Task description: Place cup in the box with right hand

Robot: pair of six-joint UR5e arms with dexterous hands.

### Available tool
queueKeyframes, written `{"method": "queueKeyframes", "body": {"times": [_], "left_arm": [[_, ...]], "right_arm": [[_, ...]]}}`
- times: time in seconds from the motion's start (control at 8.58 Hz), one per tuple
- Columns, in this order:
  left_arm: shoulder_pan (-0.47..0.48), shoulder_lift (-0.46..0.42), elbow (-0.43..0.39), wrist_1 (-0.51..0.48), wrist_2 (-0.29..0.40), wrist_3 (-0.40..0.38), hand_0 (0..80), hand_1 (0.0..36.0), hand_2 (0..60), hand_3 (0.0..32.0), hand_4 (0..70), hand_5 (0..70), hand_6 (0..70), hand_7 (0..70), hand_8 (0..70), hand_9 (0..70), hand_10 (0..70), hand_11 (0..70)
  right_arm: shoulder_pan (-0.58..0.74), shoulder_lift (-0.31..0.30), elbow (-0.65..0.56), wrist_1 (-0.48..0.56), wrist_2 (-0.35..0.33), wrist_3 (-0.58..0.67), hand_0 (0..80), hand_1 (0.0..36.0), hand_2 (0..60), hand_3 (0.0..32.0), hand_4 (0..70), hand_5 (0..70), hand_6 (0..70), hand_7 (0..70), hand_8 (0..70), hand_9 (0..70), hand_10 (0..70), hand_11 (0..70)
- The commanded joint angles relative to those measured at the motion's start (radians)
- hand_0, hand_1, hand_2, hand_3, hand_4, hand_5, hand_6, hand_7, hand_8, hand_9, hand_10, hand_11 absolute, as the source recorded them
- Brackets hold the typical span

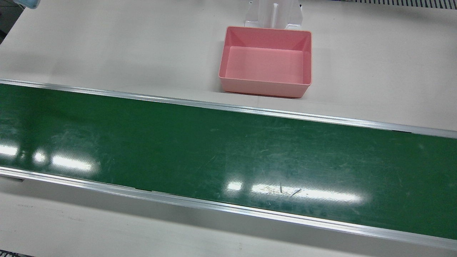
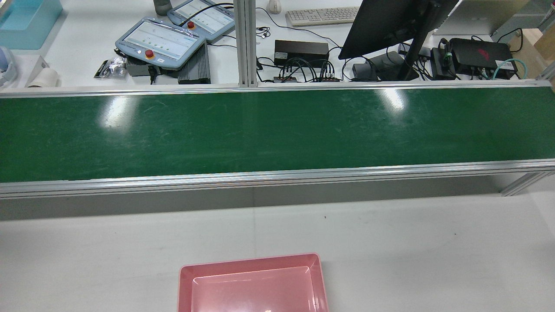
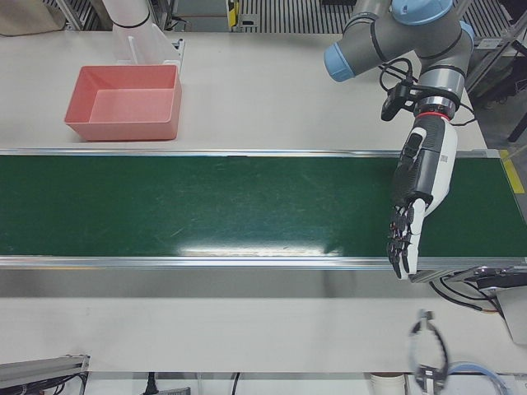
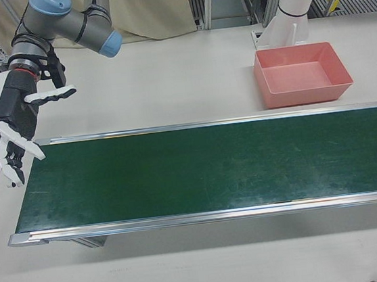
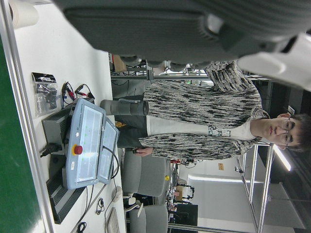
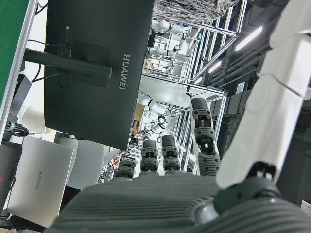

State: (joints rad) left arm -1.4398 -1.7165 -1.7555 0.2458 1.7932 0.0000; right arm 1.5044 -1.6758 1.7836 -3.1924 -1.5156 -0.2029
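Note:
The pink box stands empty on the white table beside the green belt; it also shows in the rear view, the left-front view and the right-front view. No cup shows on the belt. My right hand is open and empty, fingers spread, hanging over the belt's far end away from the box. My left hand is open and empty, fingers pointing nearly level over the belt's other end.
Beyond the belt in the rear view are teach pendants, a monitor, a keyboard and cables. A white arm pedestal stands right behind the box. A person stands on the operators' side.

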Motion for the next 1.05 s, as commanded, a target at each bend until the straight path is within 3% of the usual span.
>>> {"method": "queueKeyframes", "body": {"times": [0.0,0.12,0.23,0.35,0.47,0.58,0.82,0.93], "left_arm": [[-0.001,0.000,-0.001,0.001,0.000,0.000,0.0,0.0,0.0,0.0,0.0,0.0,0.0,0.0,0.0,0.0,0.0,0.0],[-0.001,0.000,-0.001,0.001,0.000,0.000,0.0,0.0,0.0,0.0,0.0,0.0,0.0,0.0,0.0,0.0,0.0,0.0],[0.001,0.000,-0.001,0.001,0.000,0.000,0.0,0.0,0.0,0.0,0.0,0.0,0.0,0.0,0.0,0.0,0.0,0.0],[0.001,0.000,-0.002,0.003,0.000,0.000,0.0,0.0,0.0,0.0,0.0,0.0,0.0,0.0,0.0,0.0,0.0,0.0],[0.001,0.000,-0.002,0.003,0.000,0.000,0.0,0.0,0.0,0.0,0.0,0.0,0.0,0.0,0.0,0.0,0.0,0.0],[0.001,0.000,-0.002,0.003,0.000,0.000,0.0,0.0,0.0,0.0,0.0,0.0,0.0,0.0,0.0,0.0,0.0,0.0],[-0.001,0.000,-0.004,0.003,0.000,0.000,0.0,0.0,0.0,0.0,0.0,0.0,0.0,0.0,0.0,0.0,0.0,0.0],[-0.001,0.000,-0.004,0.003,0.000,0.000,0.0,0.0,0.0,0.0,0.0,0.0,0.0,0.0,0.0,0.0,0.0,0.0]], "right_arm": [[-0.109,0.016,0.008,-0.012,0.024,-0.015,50.5,14.5,7.8,0.0,18.3,5.4,6.0,22.3,7.7,15.8,3.0,5.9],[-0.140,0.059,0.007,-0.026,0.049,-0.029,51.2,13.7,4.6,0.0,20.6,5.4,6.0,22.5,7.6,15.6,2.9,5.8],[-0.211,0.109,0.004,-0.084,0.092,-0.030,50.3,15.7,12.5,0.0,19.3,5.4,6.1,23.4,7.8,16.0,2.7,5.6],[-0.295,0.166,0.007,-0.140,0.148,-0.030,51.9,14.9,7.2,0.0,23.2,5.4,6.3,24.5,7.8,16.2,1.8,4.3],[-0.370,0.215,0.011,-0.180,0.199,-0.032,51.1,18.2,18.4,0.0,23.0,5.3,6.4,25.6,7.6,15.9,0.8,2.7],[-0.435,0.240,0.055,-0.248,0.265,-0.045,52.1,16.7,10.9,0.0,24.2,5.4,6.1,24.4,7.0,14.9,0.3,2.0],[-0.518,0.272,0.134,-0.366,0.385,-0.078,52.7,17.5,11.3,0.0,24.0,5.4,5.9,23.8,6.4,14.2,0.0,0.0],[-0.542,0.283,0.134,-0.369,0.394,-0.090,52.4,18.5,15.2,0.0,24.0,5.3,6.0,24.5,6.7,14.6,0.0,0.0]]}}
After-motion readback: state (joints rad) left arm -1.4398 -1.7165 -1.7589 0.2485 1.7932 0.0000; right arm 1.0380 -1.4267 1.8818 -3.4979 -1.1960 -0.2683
